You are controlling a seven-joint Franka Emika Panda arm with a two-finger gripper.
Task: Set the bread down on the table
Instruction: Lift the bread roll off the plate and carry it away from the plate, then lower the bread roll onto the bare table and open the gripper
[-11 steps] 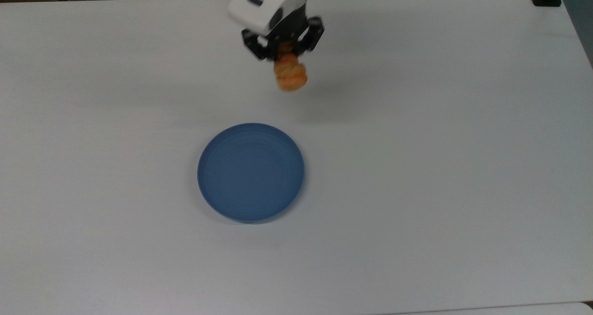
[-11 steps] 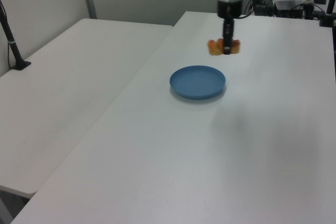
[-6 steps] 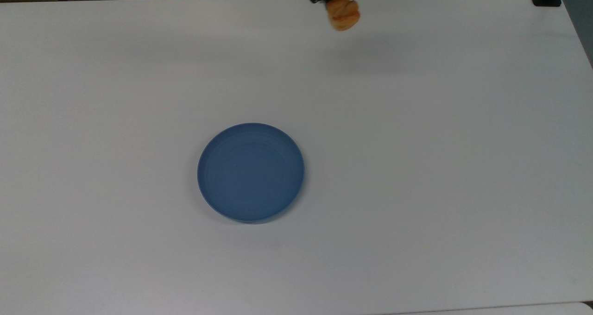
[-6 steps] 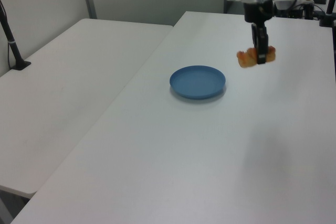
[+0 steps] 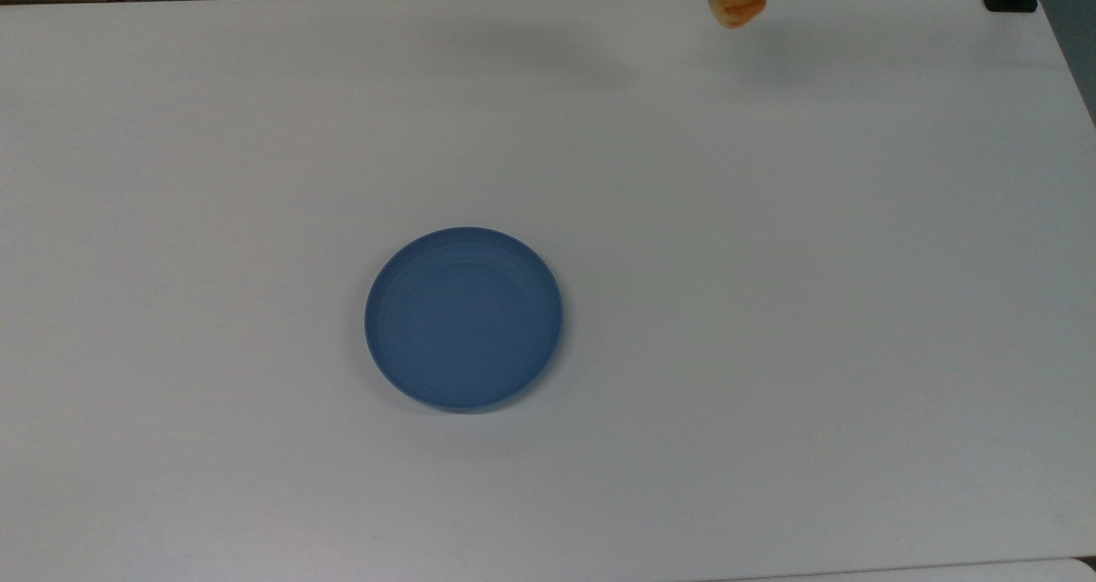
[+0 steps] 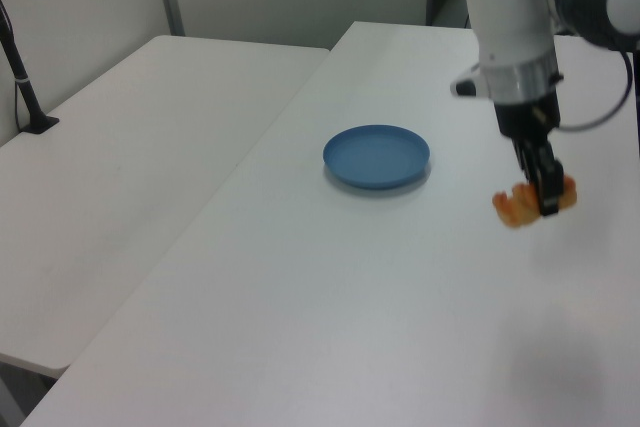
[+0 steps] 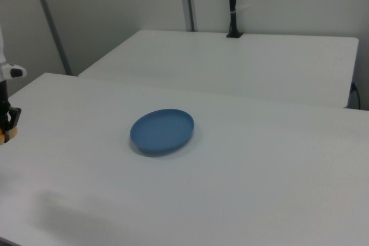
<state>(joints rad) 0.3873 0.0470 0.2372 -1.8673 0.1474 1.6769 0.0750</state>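
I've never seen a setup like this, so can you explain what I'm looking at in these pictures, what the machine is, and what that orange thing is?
These are three camera views of one moment. The white machine is a robot arm; at its tip is a gripper, two dark fingers that pinch things. In the left view it is clamped on the bread, a small golden-orange roll, held in the air above the table, a big plain white top. The top view looks down on the table; there the bread sits near the top edge. The right view looks across from another side. Lying on the table is a round blue plate with nothing on it, well apart from the bread.
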